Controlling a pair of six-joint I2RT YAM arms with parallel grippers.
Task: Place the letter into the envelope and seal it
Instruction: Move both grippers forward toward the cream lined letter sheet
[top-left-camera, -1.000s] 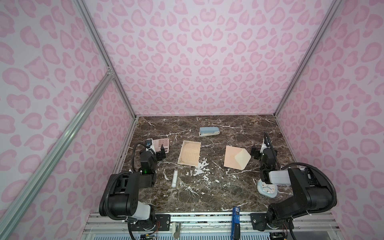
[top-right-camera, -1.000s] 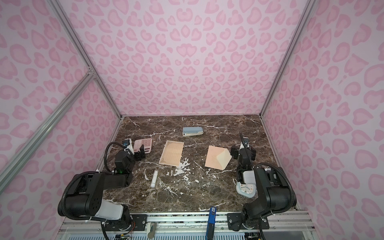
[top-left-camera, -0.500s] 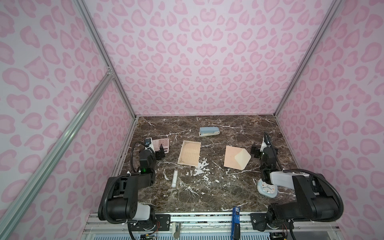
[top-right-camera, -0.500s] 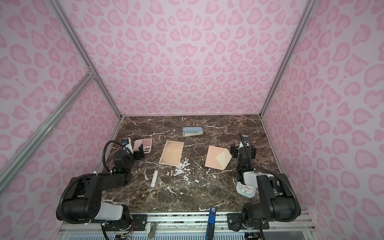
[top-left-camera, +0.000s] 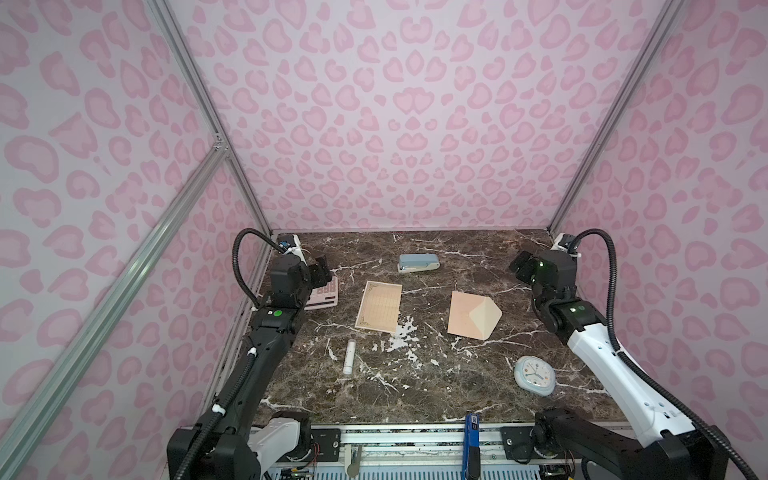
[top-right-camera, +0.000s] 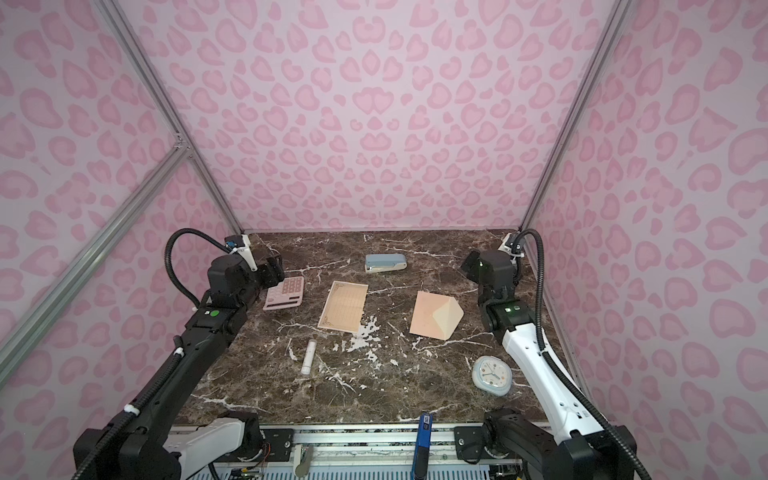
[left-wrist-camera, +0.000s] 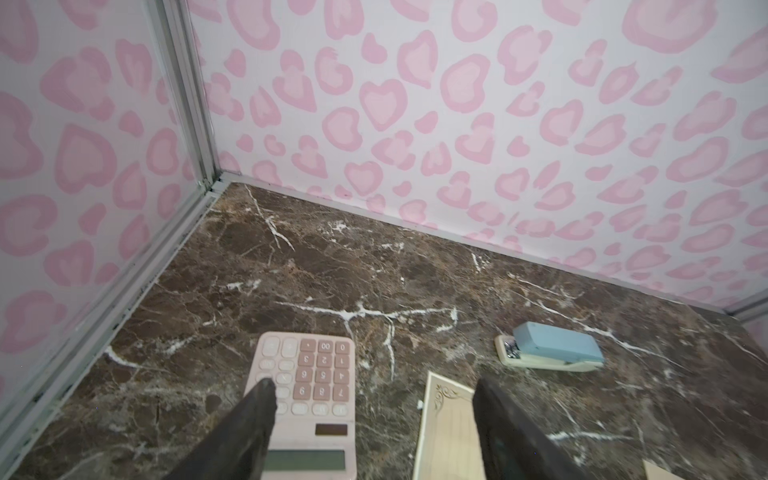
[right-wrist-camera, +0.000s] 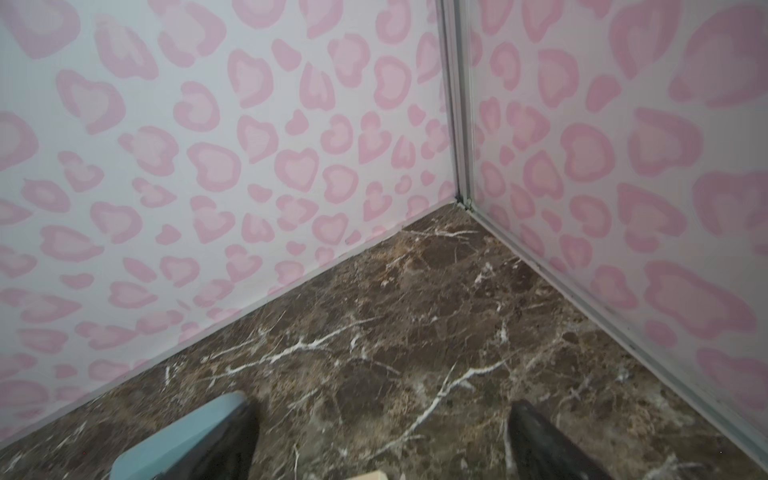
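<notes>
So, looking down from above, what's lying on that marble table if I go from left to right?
In a top view: pink calculator → white tube → letter → blue stapler → envelope → clock.

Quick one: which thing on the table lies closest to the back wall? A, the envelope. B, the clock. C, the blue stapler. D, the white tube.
C: in a top view the blue stapler lies nearest the back wall, farther back than the letter and the envelope.
</notes>
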